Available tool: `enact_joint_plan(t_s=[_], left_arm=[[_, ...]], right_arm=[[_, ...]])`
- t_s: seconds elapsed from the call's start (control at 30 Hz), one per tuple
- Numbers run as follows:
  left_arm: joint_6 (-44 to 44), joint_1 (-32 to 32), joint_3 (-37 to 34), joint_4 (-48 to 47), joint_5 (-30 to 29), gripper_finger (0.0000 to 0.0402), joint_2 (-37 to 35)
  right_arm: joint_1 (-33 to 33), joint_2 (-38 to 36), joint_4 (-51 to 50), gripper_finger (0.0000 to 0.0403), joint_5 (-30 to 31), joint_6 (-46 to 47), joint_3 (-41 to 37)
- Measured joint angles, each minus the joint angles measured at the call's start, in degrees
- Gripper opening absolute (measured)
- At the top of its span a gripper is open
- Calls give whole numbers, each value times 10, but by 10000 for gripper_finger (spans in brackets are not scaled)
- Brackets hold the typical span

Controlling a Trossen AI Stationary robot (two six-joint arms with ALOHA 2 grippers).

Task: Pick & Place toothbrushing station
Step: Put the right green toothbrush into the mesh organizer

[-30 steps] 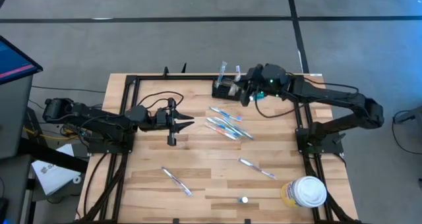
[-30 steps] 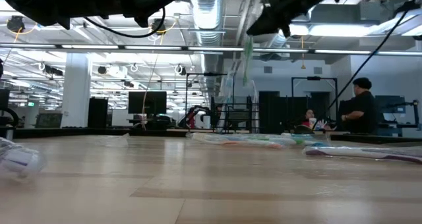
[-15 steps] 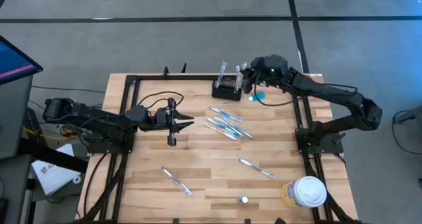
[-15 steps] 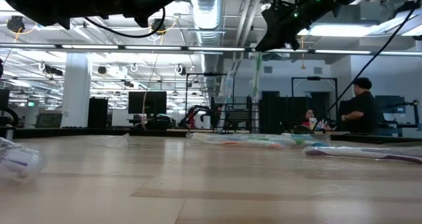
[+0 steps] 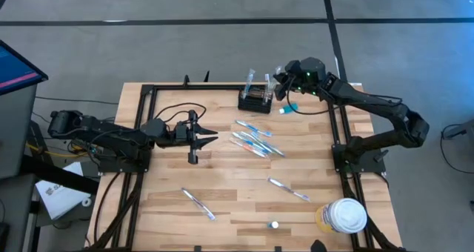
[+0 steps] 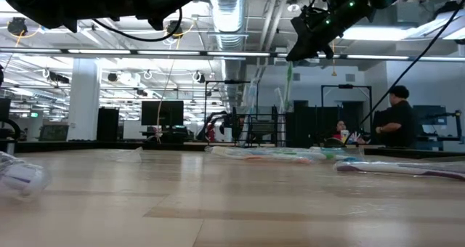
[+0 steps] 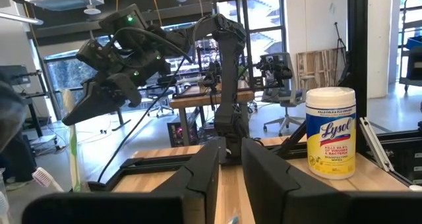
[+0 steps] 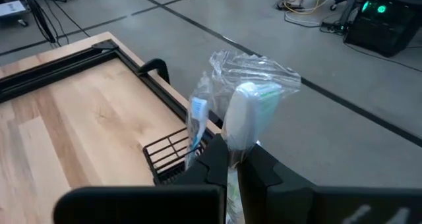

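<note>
1. Toothbrushing station (image 5: 254, 100), the small black wire-mesh holder, sits at the far edge of your bench (image 5: 170, 178), right of centre, with two wrapped toothbrushes standing upright in it.
2. Nearest you on the bench you have a white-lidded yellow wipes tub (image 5: 342, 216) at the front right corner, a small white cap (image 5: 275, 224) just left of it, and a wrapped toothbrush (image 5: 198, 204) lying left of centre.
3. Further in lies another wrapped toothbrush (image 5: 289, 189) on the right, and beyond it a loose cluster of wrapped toothbrushes (image 5: 255, 138) near the bench's middle, between the front items and the holder.
4. Your left gripper (image 5: 209, 138) hovers over the left-centre of the bench, pointing toward the middle; its jaws stand slightly apart with nothing between them, as the left wrist view shows.
5. Your right gripper (image 5: 282, 86) is at the far edge, just right of the holder and raised above it. Its jaws are clamped on a wrapped green-and-white toothbrush (image 8: 247, 115), which stands up between the fingers (image 8: 212, 159) in the right wrist view, right beside the holder's wire rim.
6. Beyond the bench, the low view shows a person (image 6: 394, 116) standing in the room.
</note>
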Motion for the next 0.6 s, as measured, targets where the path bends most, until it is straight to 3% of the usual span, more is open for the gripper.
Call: enact_joint_plan(t_s=[0.6], left_arm=[[0,0,0,0,0,63,0]], right_arm=[[-16,0,45,6,-15,2,-54]])
